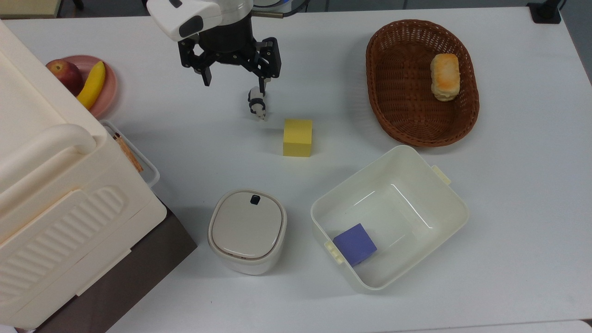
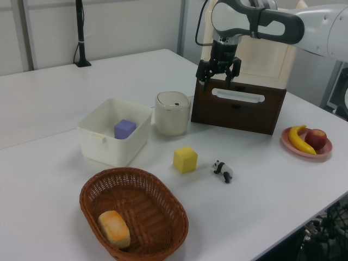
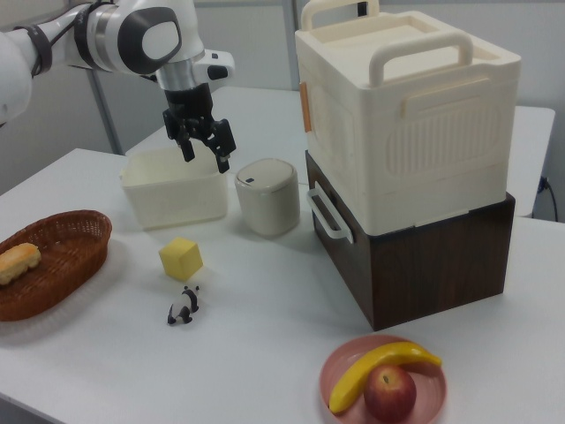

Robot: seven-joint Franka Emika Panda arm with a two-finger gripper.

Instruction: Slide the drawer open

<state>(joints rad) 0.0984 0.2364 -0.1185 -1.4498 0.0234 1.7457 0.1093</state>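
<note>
End effector (image 3: 204,152) hung above the desk (image 3: 265,291), fingers apart — empty. Drawer (image 3: 328,212) sat shut under the cream box (image 3: 402,106), well off to the right view's right of the end effector.

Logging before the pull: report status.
Gripper open, empty, in the air away from the handle. Drawer closed, white handle untouched. Nothing blocks the handle.
</note>
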